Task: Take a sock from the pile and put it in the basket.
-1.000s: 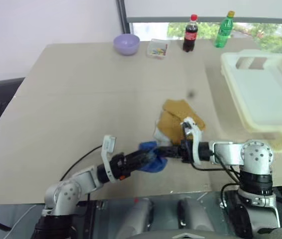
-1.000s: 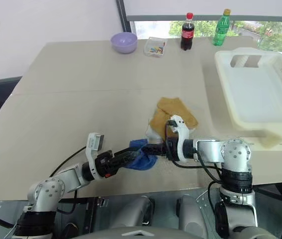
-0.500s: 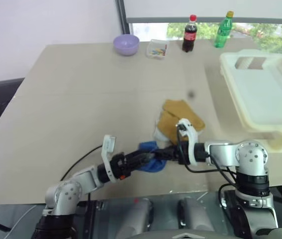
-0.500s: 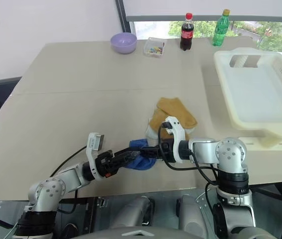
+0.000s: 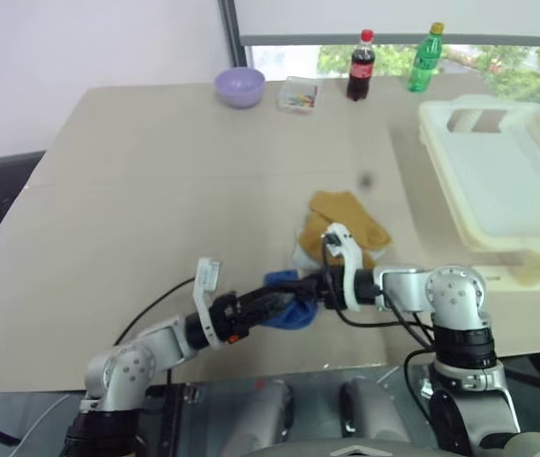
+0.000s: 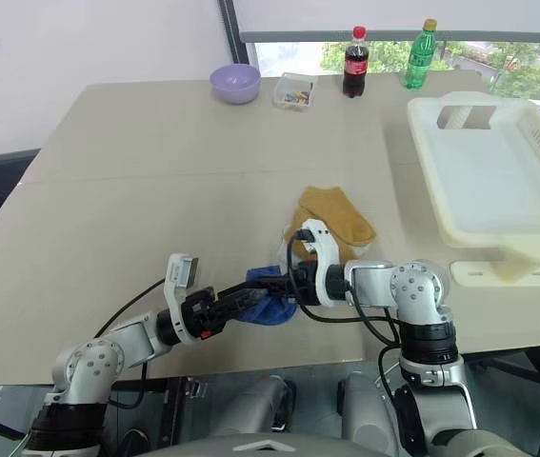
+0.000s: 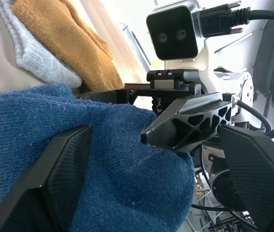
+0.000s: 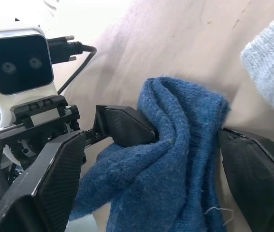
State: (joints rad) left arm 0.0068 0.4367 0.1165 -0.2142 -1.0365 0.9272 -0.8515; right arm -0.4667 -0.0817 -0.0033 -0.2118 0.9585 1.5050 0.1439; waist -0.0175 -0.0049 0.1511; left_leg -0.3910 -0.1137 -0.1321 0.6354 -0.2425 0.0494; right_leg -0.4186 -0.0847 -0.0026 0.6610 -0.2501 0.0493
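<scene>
The blue sock lies bunched near the table's front edge, beside the pile. My left hand and right hand both gape around it, neither clamped. The basket at the right edge awaits; grasping and carrying remain.

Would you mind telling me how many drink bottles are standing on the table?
2: a dark cola bottle with a red cap and a green bottle with a yellow cap, side by side at the table's far edge.
</scene>
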